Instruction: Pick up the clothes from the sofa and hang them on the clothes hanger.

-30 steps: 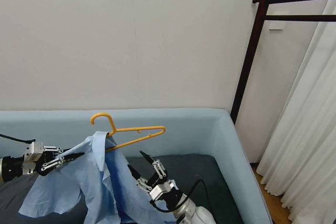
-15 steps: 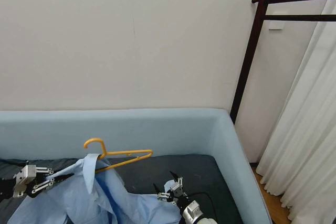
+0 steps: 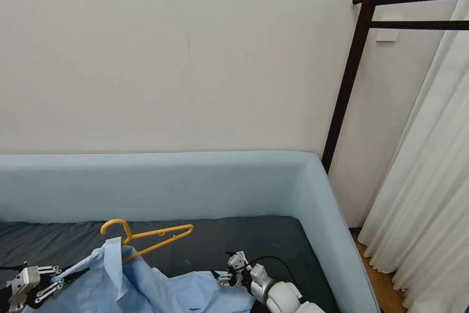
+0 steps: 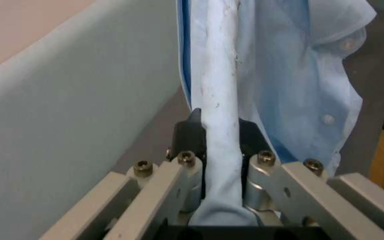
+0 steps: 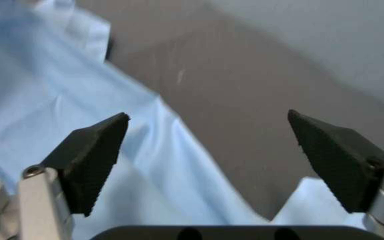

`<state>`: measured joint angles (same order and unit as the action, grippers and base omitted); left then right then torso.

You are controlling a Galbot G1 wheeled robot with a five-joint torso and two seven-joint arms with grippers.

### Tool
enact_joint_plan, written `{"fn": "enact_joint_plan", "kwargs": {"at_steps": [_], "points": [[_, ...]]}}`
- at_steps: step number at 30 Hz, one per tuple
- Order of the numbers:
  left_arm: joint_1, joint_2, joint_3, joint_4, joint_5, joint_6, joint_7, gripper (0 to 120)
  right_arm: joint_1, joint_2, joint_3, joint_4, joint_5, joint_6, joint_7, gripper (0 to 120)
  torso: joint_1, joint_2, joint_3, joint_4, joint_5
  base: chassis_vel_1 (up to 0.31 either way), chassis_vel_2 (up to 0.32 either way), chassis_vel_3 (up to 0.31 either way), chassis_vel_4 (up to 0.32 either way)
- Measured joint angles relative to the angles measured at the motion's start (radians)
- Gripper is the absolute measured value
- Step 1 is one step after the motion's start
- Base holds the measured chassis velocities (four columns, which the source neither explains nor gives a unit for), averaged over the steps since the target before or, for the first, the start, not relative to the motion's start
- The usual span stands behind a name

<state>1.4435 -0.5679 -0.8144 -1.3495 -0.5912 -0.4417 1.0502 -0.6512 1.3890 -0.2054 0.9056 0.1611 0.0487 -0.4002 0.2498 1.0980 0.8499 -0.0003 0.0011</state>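
Observation:
A light blue shirt [image 3: 139, 285] on an orange hanger [image 3: 146, 235] lies low over the dark sofa seat [image 3: 242, 236]. My left gripper [image 3: 40, 285] at the lower left is shut on a fold of the blue shirt [image 4: 220, 125], which runs up between its fingers [image 4: 178, 172]. My right gripper [image 3: 233, 273] sits low on the seat by the shirt's edge. Its fingers [image 5: 88, 152] stand wide apart over the blue shirt [image 5: 78, 135] with nothing held between them. The dark wooden clothes rack [image 3: 352, 71] stands at the right, beyond the sofa's end.
The pale blue sofa back [image 3: 183, 181] and arm [image 3: 333, 240] wall in the seat. White curtains [image 3: 432, 196] hang at the far right beside the rack. A plain wall rises behind.
Shirt, hanger and both grippers have come down from mid-air to the sofa seat. The left gripper has stayed shut on the shirt throughout.

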Motion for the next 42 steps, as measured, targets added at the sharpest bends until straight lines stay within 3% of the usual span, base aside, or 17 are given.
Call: {"fn": "enact_joint_plan", "kwargs": {"at_steps": [4, 7, 18, 25, 27, 29, 31, 42], "points": [[0.001, -0.005, -0.002, -0.012, 0.000, -0.001, 0.000, 5, 0.018, 0.030, 0.002, -0.040, -0.067, -0.068, -0.015, 98, 0.000, 0.000, 0.000, -0.0001, 0.0001, 0.000, 0.000, 0.000, 0.000], [0.003, -0.007, -0.003, -0.021, 0.000, -0.001, 0.000, 5, 0.024, 0.051, 0.003, -0.069, -0.103, -0.100, -0.002, 94, 0.000, 0.000, 0.000, 0.0000, 0.0000, 0.000, 0.000, 0.000, 0.000], [-0.004, -0.008, 0.005, -0.016, -0.002, -0.003, -0.002, 5, 0.045, 0.082, 0.014, -0.125, -0.105, -0.196, 0.072, 52, 0.000, 0.000, 0.000, -0.0001, 0.0000, 0.000, 0.000, 0.000, 0.000], [-0.010, -0.001, 0.006, -0.008, -0.003, -0.004, -0.004, 5, 0.040, 0.078, 0.012, -0.110, -0.145, -0.183, 0.043, 29, 0.000, 0.000, 0.000, -0.0001, 0.0000, 0.000, 0.000, 0.000, 0.000], [-0.011, 0.000, 0.006, -0.005, -0.003, -0.006, -0.004, 5, 0.036, 0.077, 0.012, -0.099, -0.147, -0.156, 0.053, 17, 0.000, 0.000, 0.000, -0.0001, -0.0001, 0.000, 0.000, 0.000, 0.000], [-0.010, 0.000, 0.006, -0.005, -0.003, -0.007, -0.004, 5, 0.034, 0.076, 0.010, -0.092, -0.143, -0.148, 0.061, 15, 0.000, 0.000, 0.000, 0.0000, 0.0000, 0.000, 0.000, 0.000, 0.000], [-0.010, -0.001, 0.006, -0.005, -0.003, -0.007, -0.004, 5, 0.029, 0.072, 0.006, -0.078, -0.138, -0.139, 0.066, 2, 0.000, 0.000, 0.000, 0.0000, 0.0000, 0.000, 0.000, 0.000, 0.000], [-0.009, -0.009, 0.006, -0.014, -0.003, -0.011, -0.006, 5, 0.012, 0.041, 0.031, -0.054, -0.132, -0.095, 0.058, 0, 0.000, 0.000, 0.000, -0.0001, 0.0000, 0.000, 0.000, 0.000, 0.000]]}}
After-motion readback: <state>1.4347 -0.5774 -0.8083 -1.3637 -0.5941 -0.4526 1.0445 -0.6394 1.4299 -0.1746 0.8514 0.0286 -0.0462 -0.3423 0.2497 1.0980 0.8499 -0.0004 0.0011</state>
